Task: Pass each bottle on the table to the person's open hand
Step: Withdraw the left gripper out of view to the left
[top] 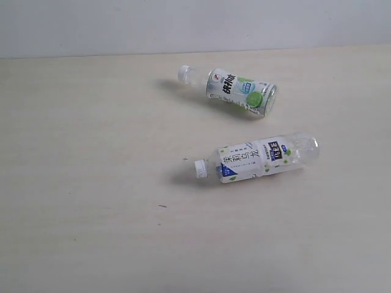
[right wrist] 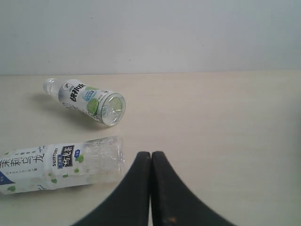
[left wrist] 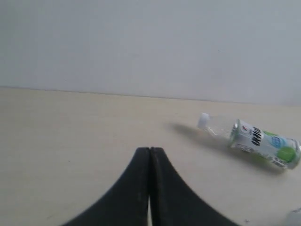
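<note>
My left jaws and right jaws are both pressed together, empty; the blue-white-labelled bottle (right wrist: 61,167) lies crosswise on the tabletop (right wrist: 225,117), its base well away from the right jaws.

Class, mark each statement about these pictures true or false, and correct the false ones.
1. The lime-label bottle and the blue-label bottle both lie on their sides on the table. True.
2. Both bottles have black caps. False: both caps are white.
3. The left hand and the right hand are both shut and empty. True.
4. The two bottles touch each other. False: bare table shows between them.
</note>
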`<control>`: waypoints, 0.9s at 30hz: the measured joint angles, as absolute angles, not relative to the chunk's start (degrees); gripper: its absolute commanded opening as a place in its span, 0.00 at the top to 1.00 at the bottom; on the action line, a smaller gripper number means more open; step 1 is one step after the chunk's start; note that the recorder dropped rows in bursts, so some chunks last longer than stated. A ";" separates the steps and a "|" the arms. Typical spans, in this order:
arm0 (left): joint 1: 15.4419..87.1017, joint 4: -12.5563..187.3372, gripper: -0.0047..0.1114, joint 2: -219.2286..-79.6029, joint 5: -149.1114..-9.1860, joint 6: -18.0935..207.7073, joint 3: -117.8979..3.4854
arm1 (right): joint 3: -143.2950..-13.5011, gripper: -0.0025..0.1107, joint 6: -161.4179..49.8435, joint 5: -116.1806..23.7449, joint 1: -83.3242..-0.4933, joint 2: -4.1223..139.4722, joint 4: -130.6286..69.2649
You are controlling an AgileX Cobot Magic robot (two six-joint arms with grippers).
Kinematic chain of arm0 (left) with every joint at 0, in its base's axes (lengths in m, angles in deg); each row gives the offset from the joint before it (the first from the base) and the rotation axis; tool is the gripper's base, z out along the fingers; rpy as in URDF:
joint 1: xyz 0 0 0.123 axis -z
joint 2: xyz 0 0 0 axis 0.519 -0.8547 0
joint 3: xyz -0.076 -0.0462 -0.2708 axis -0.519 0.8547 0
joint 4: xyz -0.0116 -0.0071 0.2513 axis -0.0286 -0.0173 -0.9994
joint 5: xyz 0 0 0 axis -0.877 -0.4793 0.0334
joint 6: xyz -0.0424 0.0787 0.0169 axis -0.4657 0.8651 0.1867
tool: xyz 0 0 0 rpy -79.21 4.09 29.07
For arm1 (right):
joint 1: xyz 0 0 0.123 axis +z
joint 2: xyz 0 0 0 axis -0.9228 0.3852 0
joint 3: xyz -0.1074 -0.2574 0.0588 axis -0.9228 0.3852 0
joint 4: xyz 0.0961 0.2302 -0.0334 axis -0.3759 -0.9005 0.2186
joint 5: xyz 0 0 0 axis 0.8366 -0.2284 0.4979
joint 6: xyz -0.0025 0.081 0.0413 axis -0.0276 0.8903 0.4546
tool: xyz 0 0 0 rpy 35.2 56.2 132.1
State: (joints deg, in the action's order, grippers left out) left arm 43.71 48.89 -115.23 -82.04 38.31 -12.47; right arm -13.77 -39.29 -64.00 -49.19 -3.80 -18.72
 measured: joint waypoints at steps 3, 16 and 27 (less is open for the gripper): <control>40.21 48.89 0.96 -115.23 -81.84 37.37 -11.64 | -13.77 0.98 -39.29 -64.00 -49.19 -3.80 -18.72; 38.87 48.52 0.96 -115.23 -80.70 36.87 -11.28 | -13.77 0.98 -39.97 -50.26 -49.19 -3.80 -15.42; 38.87 48.52 0.96 -115.23 -80.70 36.87 -11.28 | -23.81 0.98 -60.83 -17.39 -49.19 8.19 -66.25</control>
State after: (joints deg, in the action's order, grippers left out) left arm 38.87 48.52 -115.23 -80.70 36.87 -11.28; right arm -23.81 -60.83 -17.39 -49.19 8.19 -66.25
